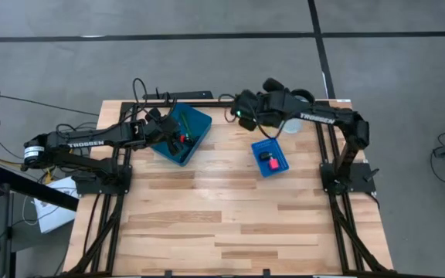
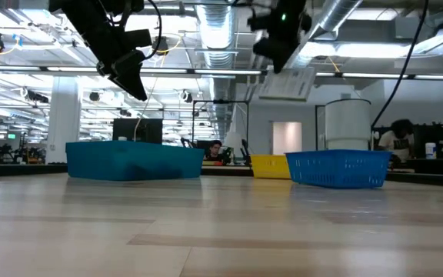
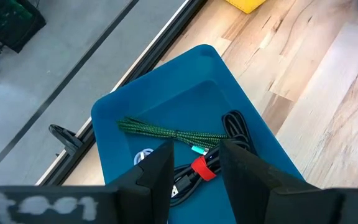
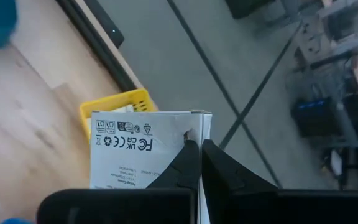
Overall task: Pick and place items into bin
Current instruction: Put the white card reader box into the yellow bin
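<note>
Table: the pale wooden table (image 2: 221, 231) is lying nearest the low camera, its planks smooth and striped.
Teal bin: the teal bin (image 1: 182, 133) is standing near the table's far left part; it is looking like hard, smooth plastic with rounded corners.
Blue basket: the small blue basket (image 1: 270, 157) is sitting right of the middle, with mesh walls, and is holding a small red-pink piece (image 1: 266, 155) beside something black.
Yellow tray: a yellow tray (image 4: 114, 104) is showing beyond the box near the far edge.
Right gripper: the right gripper (image 4: 197, 151) is hanging above the far edge, its fingers pressing together on a white printed box (image 4: 143, 149).
Box handling: the box is seeming light, thin and stiff, maybe a little slippery; pinching it at the edge, as now, is looking sensible to me.
Left gripper: the left gripper (image 3: 194, 163) is hovering over the teal bin with its fingers standing apart and holding nothing.
Cords in bin: a black cord (image 3: 238, 127) with a red tie (image 3: 204, 168) and a green braided cord (image 3: 169, 132) are lying inside the bin; they are appearing soft and floppy, so taking them at the bundled middle is probably best.
</note>
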`<state>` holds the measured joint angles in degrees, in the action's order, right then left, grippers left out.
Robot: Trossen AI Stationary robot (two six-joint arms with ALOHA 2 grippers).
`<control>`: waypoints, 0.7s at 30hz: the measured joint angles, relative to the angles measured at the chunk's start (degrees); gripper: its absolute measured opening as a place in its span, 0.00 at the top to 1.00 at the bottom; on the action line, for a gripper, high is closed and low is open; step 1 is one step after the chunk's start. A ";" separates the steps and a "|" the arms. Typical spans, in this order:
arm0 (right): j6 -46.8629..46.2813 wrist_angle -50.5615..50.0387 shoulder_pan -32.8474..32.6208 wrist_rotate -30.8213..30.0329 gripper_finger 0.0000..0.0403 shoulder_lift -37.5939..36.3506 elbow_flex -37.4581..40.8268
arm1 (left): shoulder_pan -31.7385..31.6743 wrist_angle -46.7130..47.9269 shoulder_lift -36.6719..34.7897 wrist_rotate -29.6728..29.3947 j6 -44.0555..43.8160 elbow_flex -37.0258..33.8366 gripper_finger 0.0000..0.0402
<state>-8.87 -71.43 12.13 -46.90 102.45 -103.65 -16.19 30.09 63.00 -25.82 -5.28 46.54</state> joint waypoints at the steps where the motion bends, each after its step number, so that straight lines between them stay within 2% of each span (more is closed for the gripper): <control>1: 2.91 2.23 1.11 0.32 1.00 0.09 0.88 | 0.00 0.00 0.01 0.01 0.00 -0.01 0.70; 4: 10.52 8.38 3.83 0.75 1.00 0.07 3.59 | -0.01 0.00 0.00 0.02 0.00 0.00 0.70; 9: 19.72 18.00 7.68 5.05 1.00 0.07 8.89 | -0.01 0.00 0.01 0.02 0.00 0.00 0.70; 21: 28.86 32.33 13.85 11.79 1.00 0.09 18.03 | -0.01 0.00 0.01 0.02 0.00 -0.01 0.70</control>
<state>19.99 -39.10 25.98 -35.11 102.54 -85.62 -16.19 30.09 63.01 -25.80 -5.28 46.53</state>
